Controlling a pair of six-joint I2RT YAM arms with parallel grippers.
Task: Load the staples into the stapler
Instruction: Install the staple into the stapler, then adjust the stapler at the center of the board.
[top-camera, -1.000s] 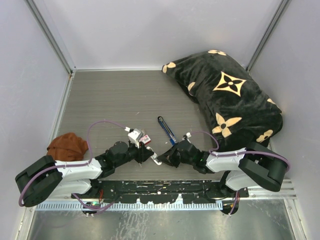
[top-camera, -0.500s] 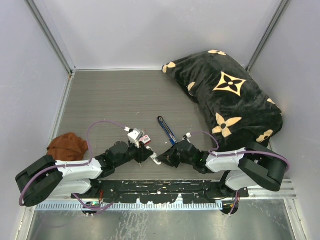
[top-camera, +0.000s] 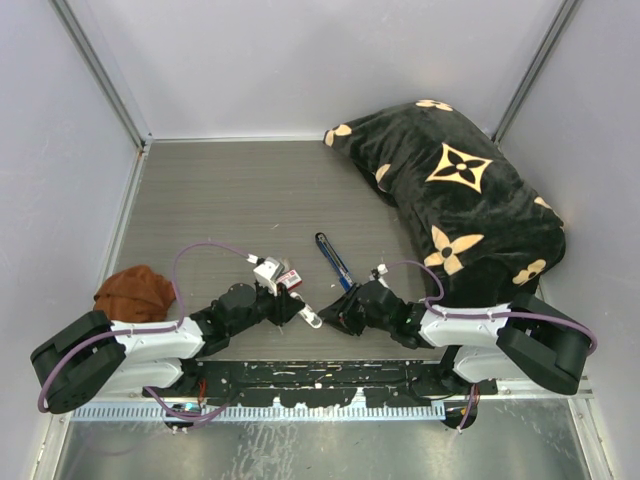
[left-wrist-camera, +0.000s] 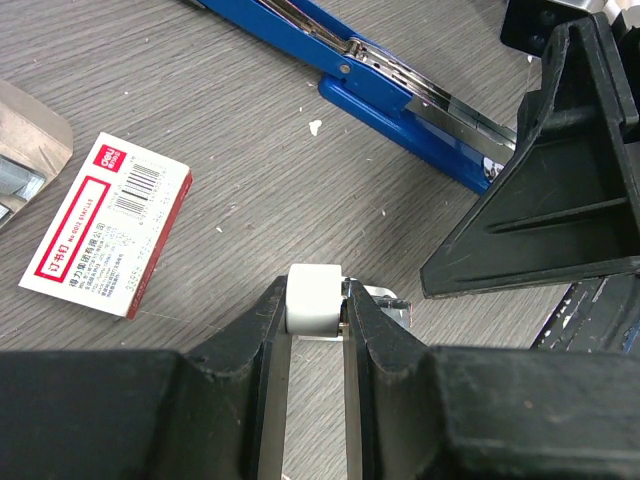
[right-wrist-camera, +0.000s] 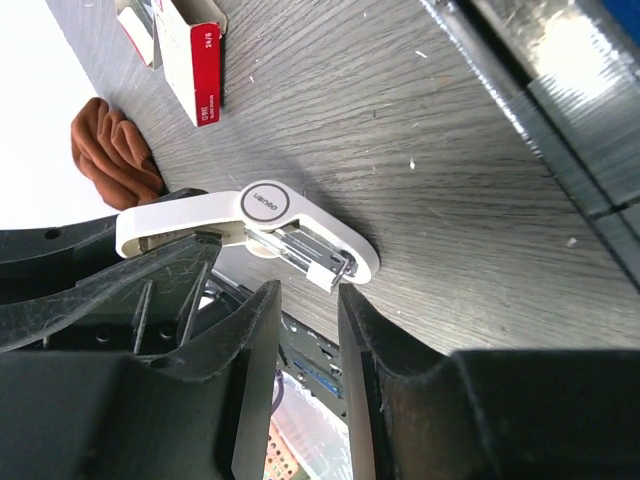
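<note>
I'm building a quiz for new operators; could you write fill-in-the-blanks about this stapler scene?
1. The left gripper is shut on a small oblong piece coloured ____.
2. The stapler has a body coloured ____.
3. The right gripper has its jaws ____, with nothing between them.
Missing words: white; blue; open.

Right black gripper (right-wrist-camera: 307, 295): jaws parted wider; drawn back slightly from the small white oblong plastic piece (right-wrist-camera: 262, 205).
</note>
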